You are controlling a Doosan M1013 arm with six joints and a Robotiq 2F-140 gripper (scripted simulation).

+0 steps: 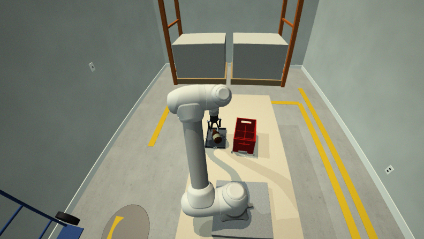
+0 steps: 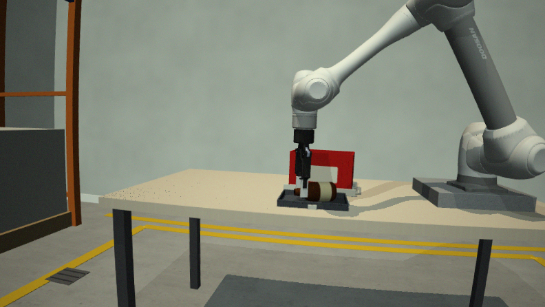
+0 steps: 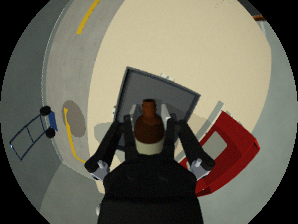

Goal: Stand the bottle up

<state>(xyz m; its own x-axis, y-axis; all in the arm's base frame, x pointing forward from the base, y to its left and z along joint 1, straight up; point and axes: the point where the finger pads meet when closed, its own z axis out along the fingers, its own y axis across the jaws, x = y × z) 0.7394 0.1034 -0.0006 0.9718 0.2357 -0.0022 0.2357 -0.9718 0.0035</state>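
Note:
A brown bottle with a cream label lies on its side on the dark grey tray. Its neck points away from the robot's base. The gripper points straight down, low over the tray. It is part-way open, with one fingertip on each side of the bottle's neck and a gap visible on both sides in the wrist view. The red crate stands upright beside the tray. The bottle's underside is hidden.
The tray and crate stand on a cream table, with a narrow space between them. The arm's grey base plate is at the near end in the top view. Two large grey boxes stand beyond the table's far end.

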